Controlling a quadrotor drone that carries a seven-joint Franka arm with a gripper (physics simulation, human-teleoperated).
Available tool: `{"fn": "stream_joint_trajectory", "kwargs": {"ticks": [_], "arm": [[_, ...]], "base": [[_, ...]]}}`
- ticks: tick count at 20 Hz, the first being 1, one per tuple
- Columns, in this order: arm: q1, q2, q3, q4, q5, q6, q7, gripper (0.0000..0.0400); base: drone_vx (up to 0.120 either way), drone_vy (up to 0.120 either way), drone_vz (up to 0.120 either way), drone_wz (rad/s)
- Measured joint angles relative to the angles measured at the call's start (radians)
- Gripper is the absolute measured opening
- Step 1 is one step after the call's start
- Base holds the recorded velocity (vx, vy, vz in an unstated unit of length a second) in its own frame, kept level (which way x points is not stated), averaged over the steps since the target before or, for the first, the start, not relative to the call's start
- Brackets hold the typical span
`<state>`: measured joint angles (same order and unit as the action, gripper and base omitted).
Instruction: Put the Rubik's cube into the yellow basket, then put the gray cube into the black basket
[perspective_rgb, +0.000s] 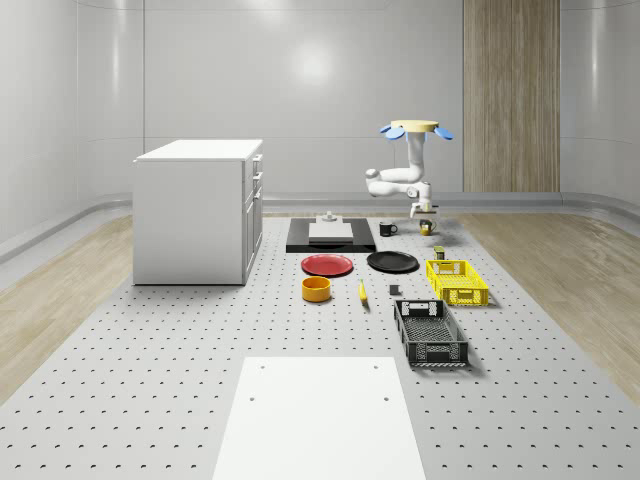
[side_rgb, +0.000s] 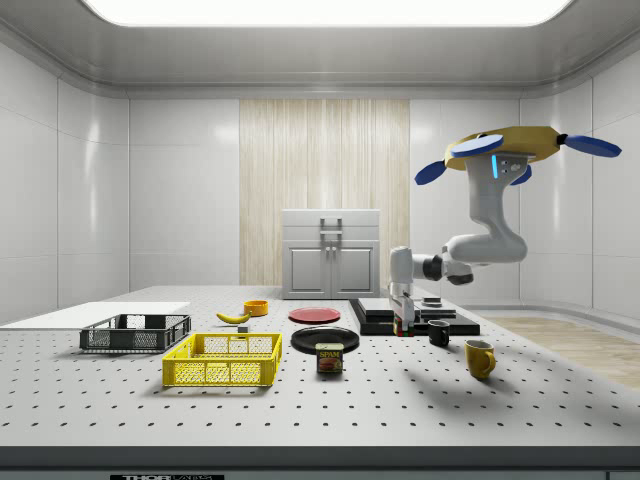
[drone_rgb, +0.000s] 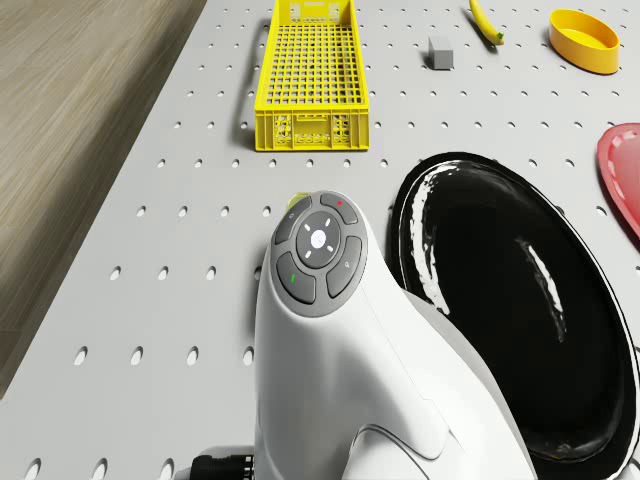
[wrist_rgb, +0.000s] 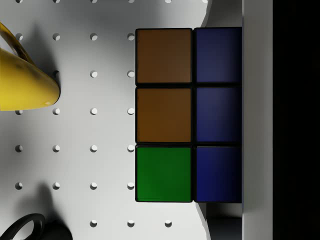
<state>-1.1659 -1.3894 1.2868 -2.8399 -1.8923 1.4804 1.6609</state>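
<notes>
Baskets number two on the table (perspective_rgb: 150, 400): one yellow basket (perspective_rgb: 457, 281) near the whole-scene view's right edge and one black basket (perspective_rgb: 430, 333) just in front of it. There are two plates, one red (perspective_rgb: 327, 264) and one black (perspective_rgb: 392, 261), two mugs, one black (perspective_rgb: 387, 229) and one yellow (side_rgb: 479, 358), one orange bowl (perspective_rgb: 316, 288), one banana (perspective_rgb: 362, 292), one can (side_rgb: 329, 357), one gray cube (drone_rgb: 440, 53) and one Rubik's cube (wrist_rgb: 187, 115). The gray cube lies between the banana and the yellow basket, apart from both. The drone (side_rgb: 510, 150) hovers over the far right part of the table, beyond the black plate, with the arm bent down. The gripper (side_rgb: 402, 318) hangs low beside the black slab (perspective_rgb: 330, 236) near the two mugs, and the Rubik's cube sits right at its tip, hard against a dark finger (wrist_rgb: 295, 120) in the wrist view; whether the claw is clamped on it or merely touching, I cannot tell
</notes>
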Motion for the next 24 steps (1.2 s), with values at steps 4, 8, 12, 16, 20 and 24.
{"fn": "stream_joint_trajectory", "kwargs": {"ticks": [4, 8, 12, 16, 20, 24], "arm": [[-0.003, -0.009, 0.003, 0.0, 0.005, 0.008, 0.002, 0.0325], [-0.005, -0.017, 0.004, 0.001, 0.009, 0.016, 0.005, 0.0325], [-0.008, -0.025, 0.006, 0.001, 0.013, 0.023, 0.007, 0.0325], [-0.01, -0.033, 0.007, 0.002, 0.016, 0.03, 0.009, 0.0325], [-0.013, -0.041, 0.009, 0.002, 0.02, 0.037, 0.011, 0.0325], [-0.015, -0.048, 0.01, 0.003, 0.023, 0.044, 0.012, 0.0325]], "base": [[0.09, 0.12, 0.0, 0.0], [0.12, 0.05, 0.0, 0.0], [0.12, 0.0, 0.0, 0.0], [0.12, 0.05, 0.0, 0.0], [0.12, 0.02, 0.0, 0.0], [0.12, 0.0, 0.0, 0.0]]}}
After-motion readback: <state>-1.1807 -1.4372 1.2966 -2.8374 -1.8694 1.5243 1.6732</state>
